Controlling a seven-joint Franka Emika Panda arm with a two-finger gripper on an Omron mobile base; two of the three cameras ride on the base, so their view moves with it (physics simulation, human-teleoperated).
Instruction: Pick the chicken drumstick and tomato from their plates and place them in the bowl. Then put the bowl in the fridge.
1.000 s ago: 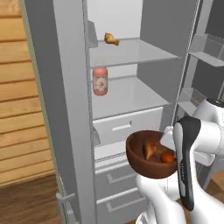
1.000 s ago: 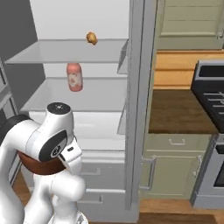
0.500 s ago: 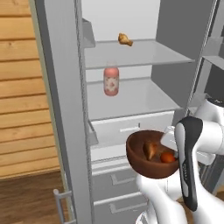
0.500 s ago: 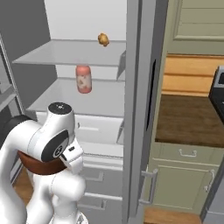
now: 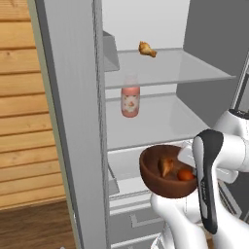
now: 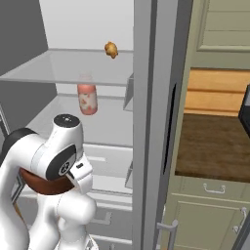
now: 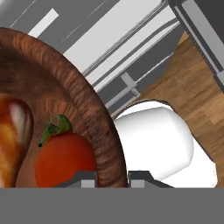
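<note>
Gripping bowl [image 5: 168,173] by rim, gripper [image 7: 112,177] clamped on wall so drumstick [image 5: 165,167] and tomato [image 7: 65,159] stay level; fridge [image 5: 160,109] shelf ahead, free.

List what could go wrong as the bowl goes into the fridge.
1. The gripper pinches only the rim of the bowl, one finger inside and one outside, so the loaded bowl might tilt or slip.
2. The tomato and chicken drumstick lie loose inside and could roll out if it tips.
3. A pink bottle stands on the middle shelf; sliding the bowl in there might knock it over.
</note>
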